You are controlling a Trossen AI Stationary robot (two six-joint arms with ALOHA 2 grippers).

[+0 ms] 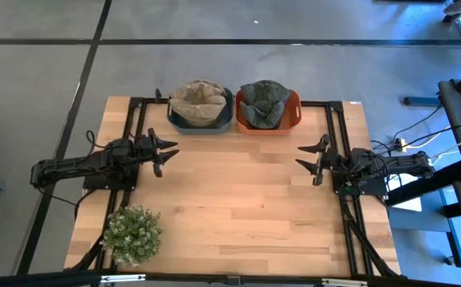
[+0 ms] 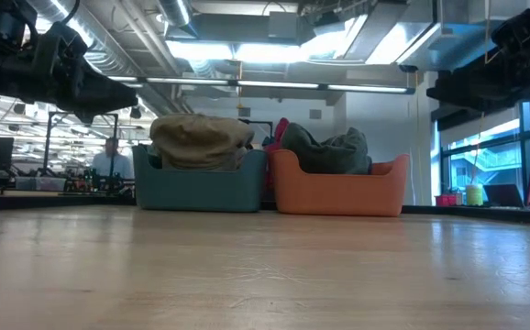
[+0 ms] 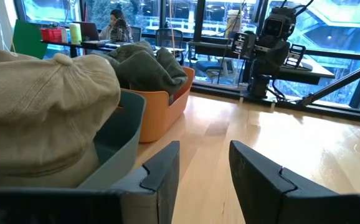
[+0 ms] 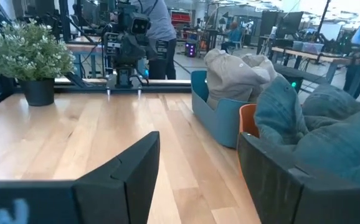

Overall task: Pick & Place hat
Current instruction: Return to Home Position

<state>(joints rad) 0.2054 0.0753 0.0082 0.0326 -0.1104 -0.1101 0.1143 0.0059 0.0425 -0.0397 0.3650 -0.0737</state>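
Note:
Tan hats [image 1: 198, 100] are piled in a blue bin [image 1: 200, 122] at the table's far edge. Dark green hats [image 1: 263, 103] are piled in an orange bin [image 1: 268, 126] right beside it. The bins also show in the low view, blue [image 2: 201, 188] and orange [image 2: 338, 191]. My left gripper [image 1: 165, 153] is open and empty at the table's left side, just near of the blue bin. My right gripper [image 1: 309, 159] is open and empty at the right side, near the orange bin.
A small potted plant [image 1: 132, 233] stands at the table's near left corner. Bare wooden tabletop [image 1: 238, 199] lies between the two arms. A black frame [image 1: 338, 143] runs along the table's left, right and far sides.

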